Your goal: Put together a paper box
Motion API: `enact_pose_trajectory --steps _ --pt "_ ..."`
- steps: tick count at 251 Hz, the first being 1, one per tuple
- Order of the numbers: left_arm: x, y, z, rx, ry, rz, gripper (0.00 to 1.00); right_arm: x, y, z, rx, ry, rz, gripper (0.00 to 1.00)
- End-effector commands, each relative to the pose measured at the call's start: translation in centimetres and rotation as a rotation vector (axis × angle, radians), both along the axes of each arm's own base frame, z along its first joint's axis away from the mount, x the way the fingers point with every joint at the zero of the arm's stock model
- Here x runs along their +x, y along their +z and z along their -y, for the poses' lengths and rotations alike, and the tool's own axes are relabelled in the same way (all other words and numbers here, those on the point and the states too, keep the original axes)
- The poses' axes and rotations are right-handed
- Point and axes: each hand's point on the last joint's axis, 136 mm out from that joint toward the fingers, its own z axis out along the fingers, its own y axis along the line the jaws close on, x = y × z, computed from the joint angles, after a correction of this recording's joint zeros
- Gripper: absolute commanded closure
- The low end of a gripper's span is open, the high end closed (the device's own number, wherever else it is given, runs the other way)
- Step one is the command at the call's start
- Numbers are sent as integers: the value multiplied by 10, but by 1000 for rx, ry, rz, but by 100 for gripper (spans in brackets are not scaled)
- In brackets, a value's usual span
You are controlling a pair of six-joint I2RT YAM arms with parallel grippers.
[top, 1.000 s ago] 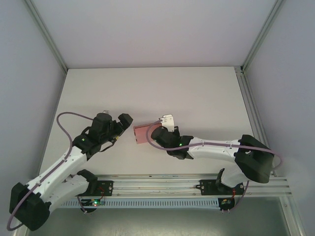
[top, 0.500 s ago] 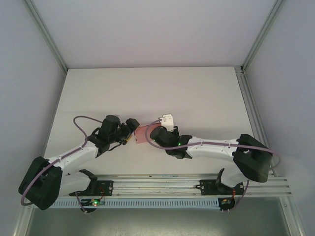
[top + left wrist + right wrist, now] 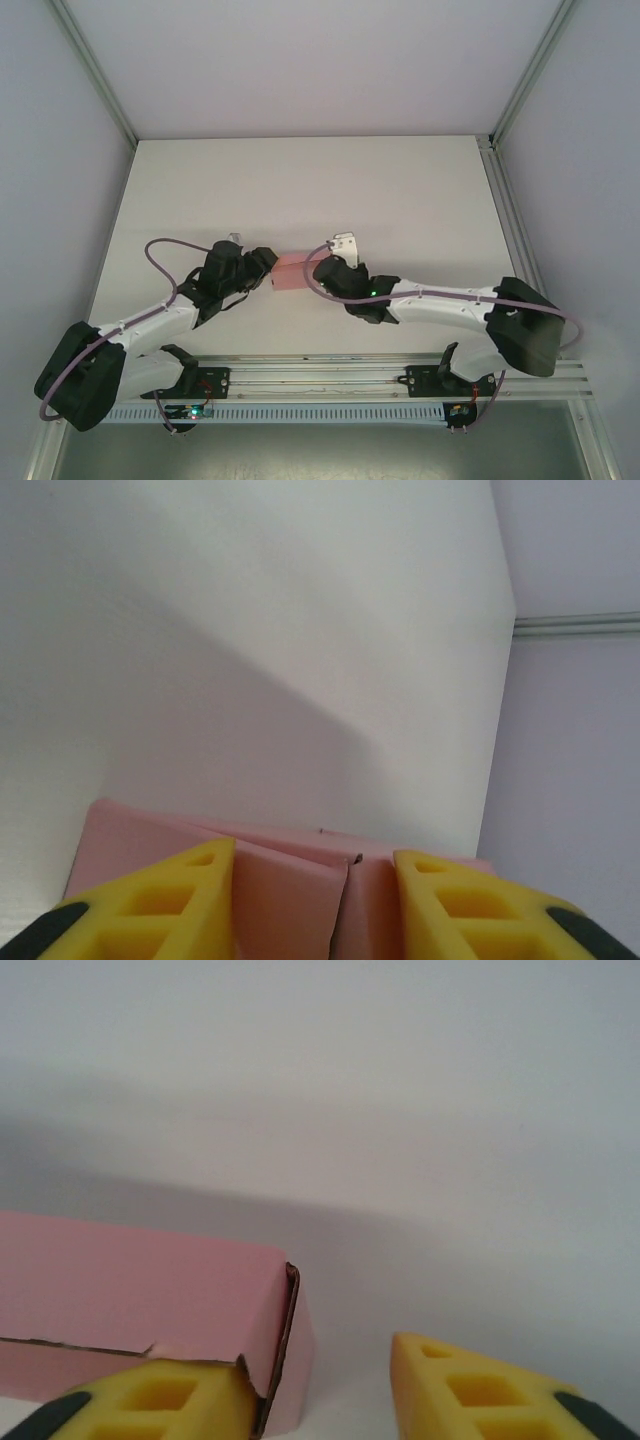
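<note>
Left arm: reaches in from the near-left corner, bent at the elbow, with a purple cable (image 3: 165,262) looping above it. The left gripper (image 3: 268,262) points toward table centre and meets the left end of the paper box (image 3: 290,272).

Left wrist view: the left gripper (image 3: 315,865) has its two yellow fingers partway closed. Pink card fills the whole gap between one finger (image 3: 150,900) and the other (image 3: 470,900). The paper box (image 3: 285,875) shows a fold line running up between them, and its card also reaches out past both fingers. I cannot tell if the pads actually press the card or only straddle it, because the contact is hidden at the frame's bottom edge.

Centre: the paper box is a small low pink block in folded form. It is held up above the white table (image 3: 300,180) near the middle of the near half, between the two grippers.

Right arm: stretches in low from the near-right corner. The right gripper (image 3: 312,272) is at the box's right end.

Right wrist view: the right gripper (image 3: 325,1380) is parted. The paper box (image 3: 130,1300) lies to the frame's left, and its open end edge overlaps the finger on that side (image 3: 150,1400). The other finger (image 3: 490,1390) stands apart from the box, with bare table between them. This gripper has hold of nothing.
</note>
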Motion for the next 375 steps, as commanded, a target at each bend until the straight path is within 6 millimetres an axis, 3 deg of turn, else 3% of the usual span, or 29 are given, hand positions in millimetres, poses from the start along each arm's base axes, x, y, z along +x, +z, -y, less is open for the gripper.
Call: enact_pose_trajectory --steps 1,34,66,119,138,168,211,258,305,357,375 --pt "-35 -59 -16 142 -18 -173 67 -18 0 -23 109 165 -110 52" --pt "-37 -59 -20 168 -11 -156 66 -21 32 -33 181 265 -55 44" --pt "-37 -59 -23 173 4 -144 67 -23 55 -36 240 326 -6 20" --pt "-39 -59 -22 195 -12 -125 68 -1 59 -26 281 215 11 15" --pt "-40 -59 -21 194 -17 -124 68 6 50 -21 264 152 -7 16" --pt "-42 -59 -21 197 -25 -117 68 8 15 -9 181 88 -71 22" --pt "-46 -64 -22 213 -37 -133 69 5 -34 8 180 28 -203 42" --pt "-48 -67 -26 220 -26 -137 75 -15 -82 24 224 -23 -353 54" --pt "-50 -77 -24 224 -40 -148 100 -26 -105 21 318 -26 -442 74" --pt "-42 -77 -10 227 -128 -76 100 -29 -114 21 387 -62 -513 92" --pt "-39 -79 -5 258 -180 -50 100 -33 -119 27 390 -103 -558 93"
